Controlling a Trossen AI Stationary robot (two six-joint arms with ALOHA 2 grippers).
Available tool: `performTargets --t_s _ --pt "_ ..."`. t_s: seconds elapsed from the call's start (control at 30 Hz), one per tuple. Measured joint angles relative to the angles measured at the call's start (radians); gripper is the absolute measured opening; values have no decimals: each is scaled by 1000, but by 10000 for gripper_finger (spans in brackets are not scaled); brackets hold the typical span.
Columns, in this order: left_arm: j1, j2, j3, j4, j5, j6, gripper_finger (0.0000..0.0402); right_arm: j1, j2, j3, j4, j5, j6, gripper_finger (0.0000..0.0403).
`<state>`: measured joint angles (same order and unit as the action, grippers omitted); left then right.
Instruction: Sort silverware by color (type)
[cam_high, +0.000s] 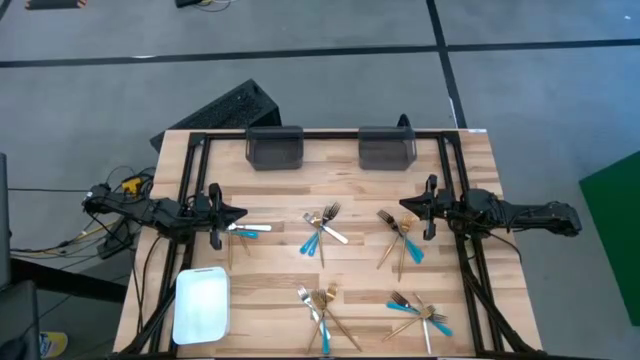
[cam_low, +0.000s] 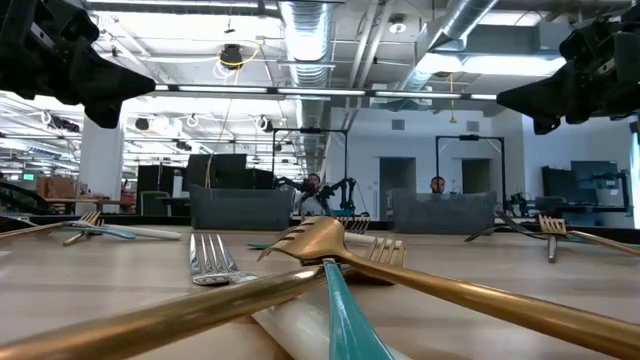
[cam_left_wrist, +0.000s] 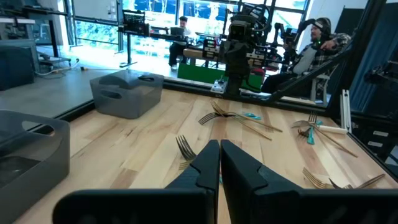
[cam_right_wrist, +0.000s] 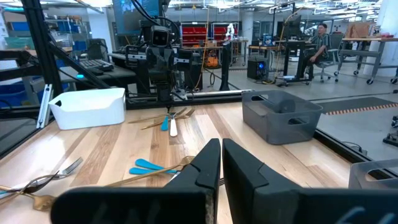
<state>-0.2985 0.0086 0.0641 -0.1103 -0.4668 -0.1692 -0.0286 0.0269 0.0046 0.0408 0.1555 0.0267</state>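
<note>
Both grippers (left (cam_high: 240, 214), right (cam_high: 404, 207)) hover seemingly closed, empty, above scattered silverware (cam_high: 320, 232).

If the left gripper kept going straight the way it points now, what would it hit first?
Probably the right arm across the table from the left gripper, whose fingers are shut. The left wrist view shows a fork right past the fingertips. The gripper points almost level, so it should pass above.

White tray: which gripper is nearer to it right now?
Left. The left gripper hovers just beyond the white tray on its own side; the right gripper sits across the table, far from it.
</note>
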Motion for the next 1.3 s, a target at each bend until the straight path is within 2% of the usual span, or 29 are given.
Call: performTargets --t_s 0.37,0.6,0.8,1.0,1.1,1.17,1.3 --pt "0 0 0 1 0 0 2 0 0 0 2 0 0 45" --pt "0 0 -4 63 -48 79 2 0 0 0 17 0 14 45" --pt "0 0 -4 204 -77 215 2 -1 0 0 52 33 290 45" --pt "0 0 -3 310 -77 259 2 -7 0 0 74 76 261 45" --pt "0 0 -3 311 -82 263 2 -12 2 0 74 157 339 45" --pt "0 0 -2 301 -119 263 2 -17 8 1 60 193 411 45" --pt "0 0 -2 294 -214 263 2 -1 70 36 -13 196 506 45"
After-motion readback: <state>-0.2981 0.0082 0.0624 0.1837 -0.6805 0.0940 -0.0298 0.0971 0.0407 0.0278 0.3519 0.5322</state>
